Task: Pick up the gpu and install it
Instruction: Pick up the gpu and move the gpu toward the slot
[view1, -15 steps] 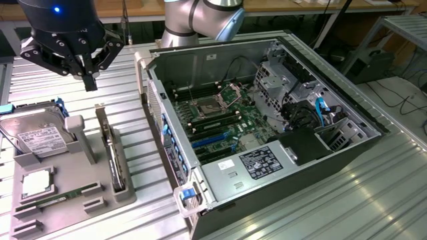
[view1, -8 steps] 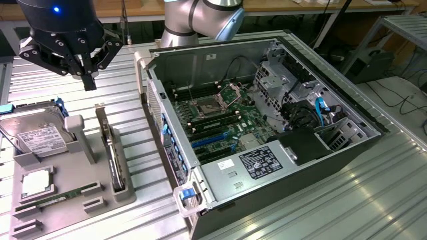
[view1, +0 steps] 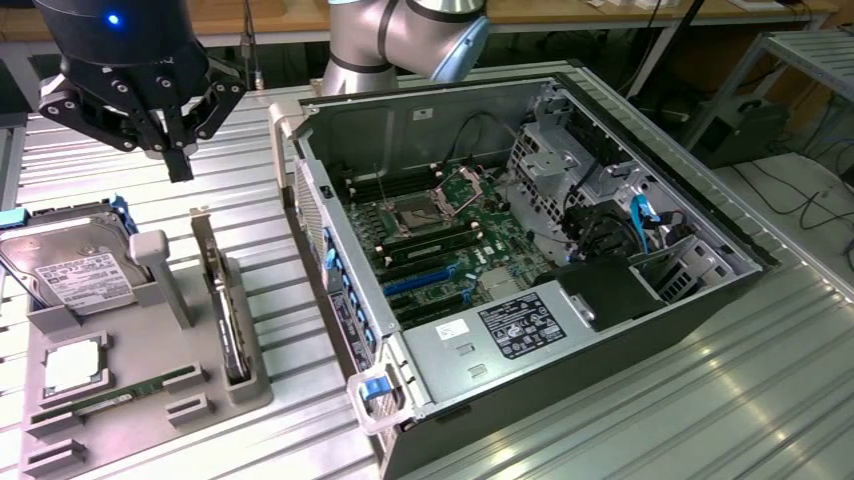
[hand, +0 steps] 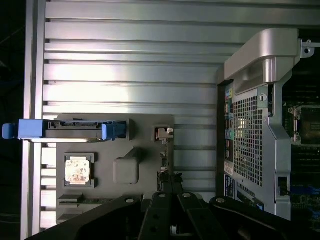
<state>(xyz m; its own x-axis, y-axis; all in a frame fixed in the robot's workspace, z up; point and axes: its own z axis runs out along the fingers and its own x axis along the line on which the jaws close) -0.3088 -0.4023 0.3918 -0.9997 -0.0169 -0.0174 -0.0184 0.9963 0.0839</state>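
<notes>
I see the gripper (view1: 179, 168) hanging high at the exterior view's far left, its jaws pressed together and gripping nothing. Below it, the gpu (view1: 224, 305) stands on edge in the grey holder tray (view1: 140, 375), just left of the open computer case (view1: 441, 335). The hard drive (view1: 78, 270) sits further left.

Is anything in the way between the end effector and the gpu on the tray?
Nothing visible. The shut black end effector hangs in open air above the thin dark gpu card with silver bracket, which stands on edge in the grey moulded tray.
</notes>
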